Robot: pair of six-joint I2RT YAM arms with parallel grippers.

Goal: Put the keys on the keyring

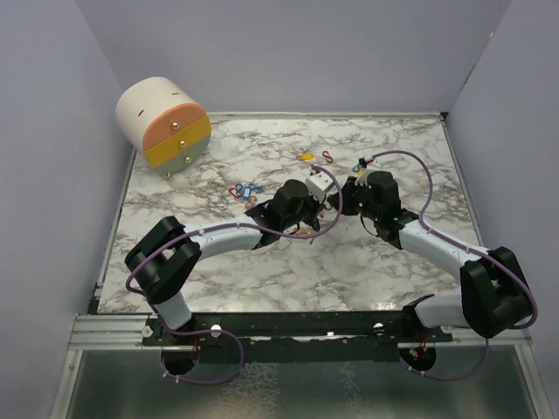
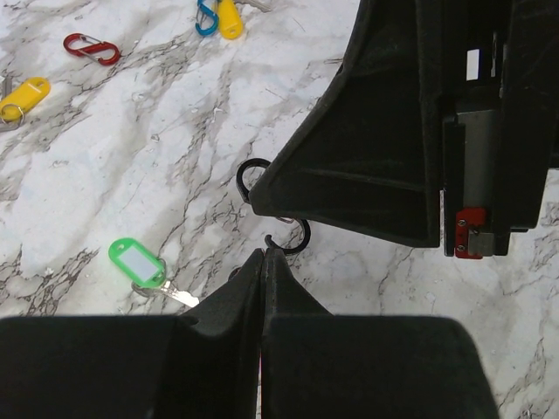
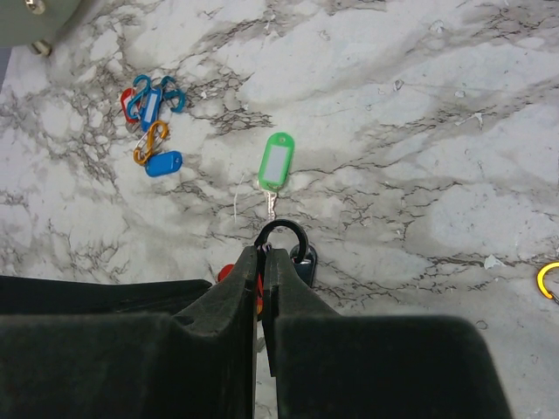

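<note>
Right fingers (image 3: 243, 292), black and wedge-shaped, fill the bottom of the right wrist view. They are pressed together with a black keyring (image 3: 281, 225) pinched between their tips, its loop standing out over the marble worktop (image 3: 419, 105). Just beside the ring's right side sits a dark tag (image 3: 306, 260), and something red (image 3: 225, 272) shows under the fingers; whether either is threaded on the ring cannot be told. Just beyond the ring a green key tag (image 3: 277, 162) lies flat on the worktop, with a small metal key (image 3: 272, 206) on it pointing back toward the ring. Further off to the left lie a blue key tag (image 3: 163, 163), an orange clip (image 3: 150, 142) touching it, and a small heap of mostly blue clips (image 3: 148, 98). Seen from the left wrist, the left fingers (image 2: 238, 301) are also shut tight. Their tips sit right at the lower arc of the ring, which pokes out from under the right arm's body; whether they pinch it cannot be told. Well apart from them lie a yellow key tag (image 2: 24, 96) and a red clip (image 2: 92, 49). From above, both arms meet tip to tip near the middle of the worktop, and a round cream drawer unit (image 1: 166, 122) stands in the far left corner.
</note>
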